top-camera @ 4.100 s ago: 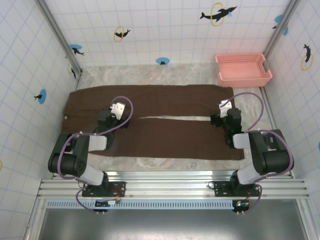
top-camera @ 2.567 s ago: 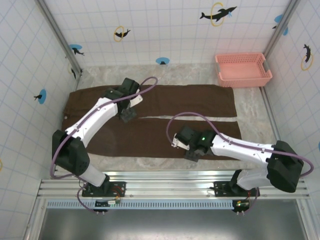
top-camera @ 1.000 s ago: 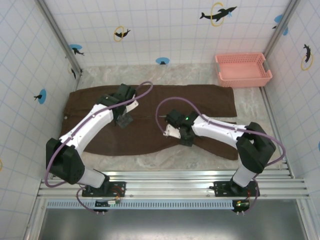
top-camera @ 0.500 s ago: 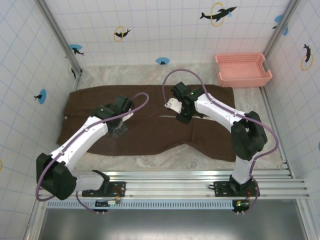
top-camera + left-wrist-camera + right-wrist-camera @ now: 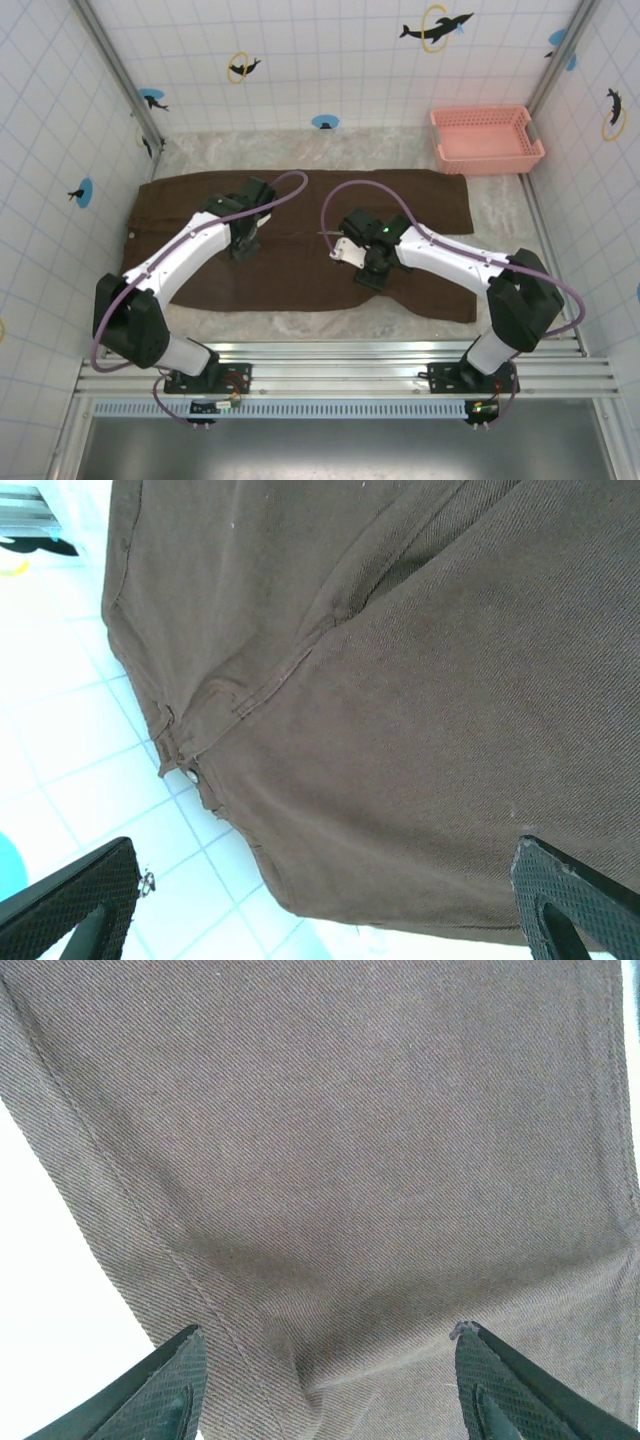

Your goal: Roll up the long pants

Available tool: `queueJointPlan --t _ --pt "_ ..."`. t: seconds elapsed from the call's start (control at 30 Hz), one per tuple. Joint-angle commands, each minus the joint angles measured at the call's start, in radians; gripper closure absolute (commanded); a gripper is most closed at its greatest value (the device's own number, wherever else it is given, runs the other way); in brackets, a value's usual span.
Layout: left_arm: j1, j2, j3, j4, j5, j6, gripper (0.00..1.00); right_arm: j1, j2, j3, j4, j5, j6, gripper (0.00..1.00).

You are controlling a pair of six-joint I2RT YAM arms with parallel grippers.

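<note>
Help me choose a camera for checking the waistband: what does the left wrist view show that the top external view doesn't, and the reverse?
Left wrist view: the waist button and fly seam up close, too small to read from above. Top external view: the whole pants laid out, the left arm and right arm, the pink basket at the far right. Both: the brown cloth and white tiles.

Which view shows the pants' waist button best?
The left wrist view: the waist button is near and sharp. In the top external view it is too small to tell on the long pants; the right wrist view gives leg cloth.
</note>
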Motion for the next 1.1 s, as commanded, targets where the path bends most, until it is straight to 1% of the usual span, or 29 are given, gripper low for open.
queueJointPlan --t 0.0,0.07,0.27,0.43,0.53,0.6,0.63,0.7,0.73,0.83,0.9,0.97,1.07 --pt "0.006 -0.016 0.002 0.020 0.022 -0.014 0.03 0.013 -0.016 -0.021 -0.005 0.000 0.015 0.32" --pt "0.008 -0.013 -0.003 0.018 0.022 -0.005 0.03 0.022 -0.022 -0.030 -0.020 -0.015 0.017 0.32" --pt "0.020 -0.019 0.002 0.015 0.025 0.014 0.03 0.078 -0.038 -0.071 -0.070 0.072 0.036 0.31" --pt "0.034 -0.024 0.008 0.017 0.044 0.022 0.03 0.098 -0.052 -0.088 -0.102 0.083 0.055 0.32" --pt "0.037 -0.024 0.011 0.017 0.053 0.021 0.03 0.103 -0.051 -0.114 -0.099 0.131 0.061 0.33" --pt "0.037 -0.022 0.011 0.019 0.058 0.022 0.03 0.103 -0.027 -0.131 -0.086 0.171 0.054 0.36" --pt "0.037 -0.021 0.011 0.018 0.059 0.022 0.03 0.102 -0.009 -0.134 -0.078 0.194 0.057 0.38" --pt "0.037 -0.020 0.011 0.013 0.057 0.023 0.03 0.097 0.027 -0.141 -0.061 0.196 0.051 0.44" --pt "0.038 -0.023 0.008 0.012 0.058 0.023 0.03 0.095 0.044 -0.143 -0.048 0.216 0.059 0.51" --pt "0.036 -0.039 -0.004 0.014 0.063 0.023 0.03 0.078 0.088 -0.137 -0.024 0.255 0.071 0.74" --pt "0.038 -0.050 -0.013 0.018 0.066 0.022 0.03 0.057 0.089 -0.137 0.005 0.259 0.070 0.85" --pt "0.040 -0.060 -0.022 0.020 0.073 0.026 0.03 0.026 0.074 -0.133 0.034 0.278 0.074 1.00" --pt "0.041 -0.071 -0.031 0.020 0.086 0.027 0.03 -0.048 0.036 -0.098 0.041 0.293 0.079 1.00"
